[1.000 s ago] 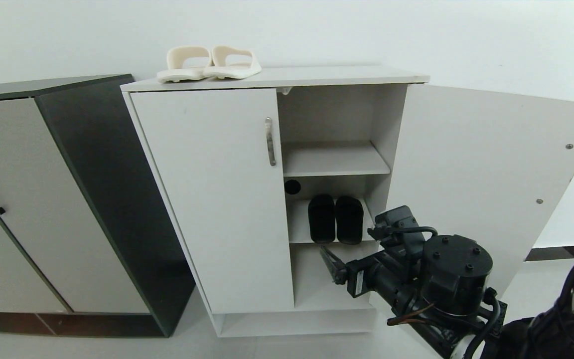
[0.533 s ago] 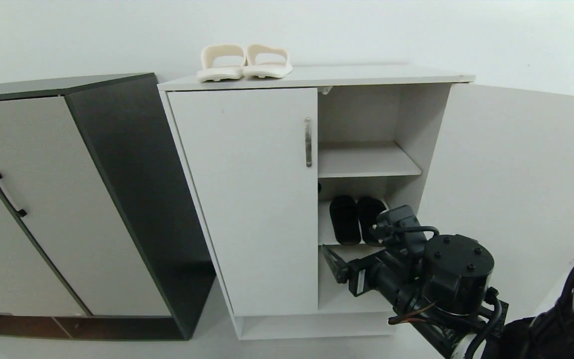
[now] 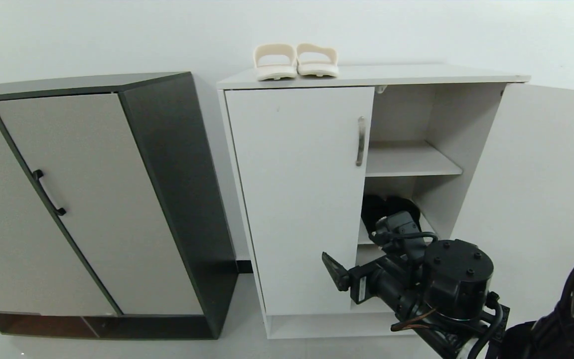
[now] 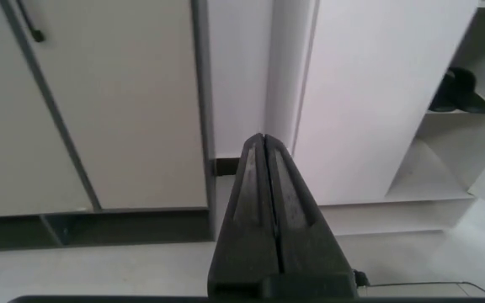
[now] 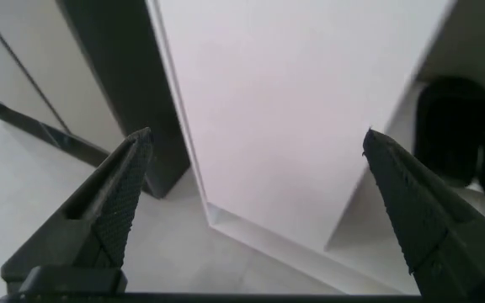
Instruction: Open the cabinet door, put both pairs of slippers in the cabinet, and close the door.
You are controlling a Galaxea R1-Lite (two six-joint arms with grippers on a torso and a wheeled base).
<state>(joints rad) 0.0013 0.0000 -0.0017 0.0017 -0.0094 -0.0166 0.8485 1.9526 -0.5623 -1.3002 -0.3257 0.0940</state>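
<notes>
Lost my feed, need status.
Left gripper shut, empty; right gripper open, empty. Black slippers on middle shelf, beige slippers atop cabinet. Right door open.

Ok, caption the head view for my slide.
Beige slippers atop white cabinet, black slippers shelved inside, right gripper open below.

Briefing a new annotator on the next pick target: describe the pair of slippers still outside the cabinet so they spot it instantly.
Start at the white cabinet, right half open, standing to the right of the dark cabinet. On its top panel, toward the left end, the cream slippers sit side by side. Unlike the black slippers on a shelf inside, they are pale, wide-strapped and out on top.
</notes>
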